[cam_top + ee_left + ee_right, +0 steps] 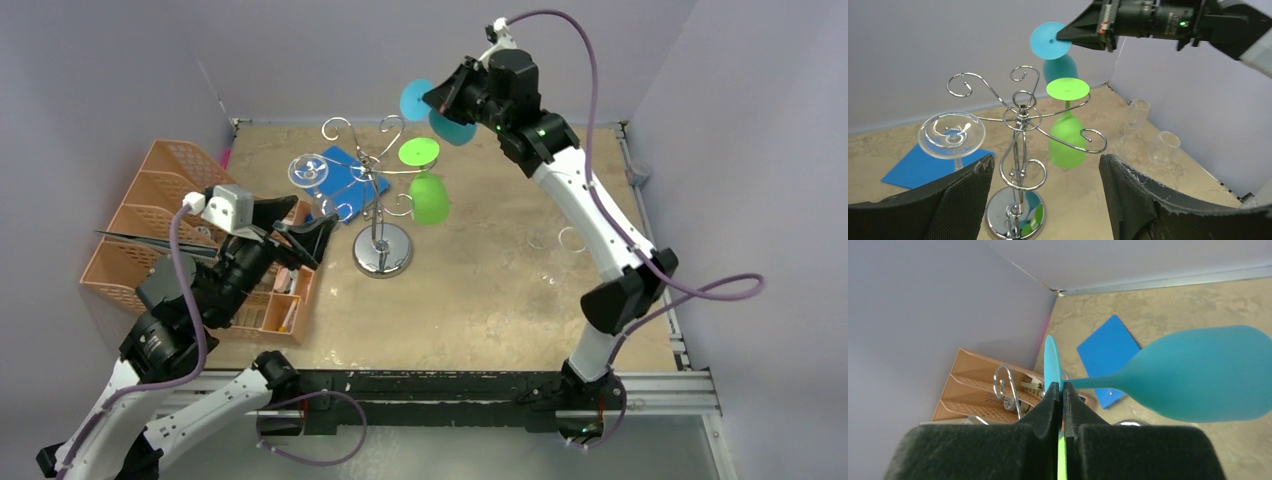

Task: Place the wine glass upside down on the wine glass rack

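The right hand (1063, 390) grips the blue wine glass (1198, 375) by its stem, foot-up, likely for hanging on the wine glass rack (1020, 119); the left hand (1044, 167) is open.

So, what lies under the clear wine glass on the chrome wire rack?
A flat blue sheet on the tan table; the clear wine glass and chrome wire rack cover part of it.
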Motion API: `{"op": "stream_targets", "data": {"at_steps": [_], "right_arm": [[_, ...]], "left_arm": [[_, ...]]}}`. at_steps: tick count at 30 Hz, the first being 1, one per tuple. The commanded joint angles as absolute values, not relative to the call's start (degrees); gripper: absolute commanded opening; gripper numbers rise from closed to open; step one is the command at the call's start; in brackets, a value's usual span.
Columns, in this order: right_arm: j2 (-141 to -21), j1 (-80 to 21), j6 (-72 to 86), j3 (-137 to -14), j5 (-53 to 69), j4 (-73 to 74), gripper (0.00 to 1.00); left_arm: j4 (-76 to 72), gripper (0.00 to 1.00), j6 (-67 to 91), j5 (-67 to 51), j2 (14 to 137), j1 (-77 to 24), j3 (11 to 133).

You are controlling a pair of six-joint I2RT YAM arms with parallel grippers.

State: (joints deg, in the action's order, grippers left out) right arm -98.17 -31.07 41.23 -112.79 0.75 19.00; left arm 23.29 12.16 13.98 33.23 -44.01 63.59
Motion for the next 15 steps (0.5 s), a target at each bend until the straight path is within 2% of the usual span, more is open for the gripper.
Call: {"op": "stream_targets", "data": {"at_steps": [1, 7, 15], "right_arm": [[-103.72, -31.16, 43.24, -121.5, 8.15, 15.49, 0.0], [-110.29, -31.44, 46.35, -127.56, 16.89, 14.19, 0.0], [-116.27, -31.58, 46.26, -136.29, 20.92, 20.25, 0.0]], "left_arm": [[23.41, 0.75, 7.01, 11.74, 31.54, -44.1, 66.6], [23.29, 0.75, 6.51, 8.61, 29.96, -44.06, 66.65], [23.87, 0.75, 7.29, 7.47, 30.01, -44.04, 66.45]]}}
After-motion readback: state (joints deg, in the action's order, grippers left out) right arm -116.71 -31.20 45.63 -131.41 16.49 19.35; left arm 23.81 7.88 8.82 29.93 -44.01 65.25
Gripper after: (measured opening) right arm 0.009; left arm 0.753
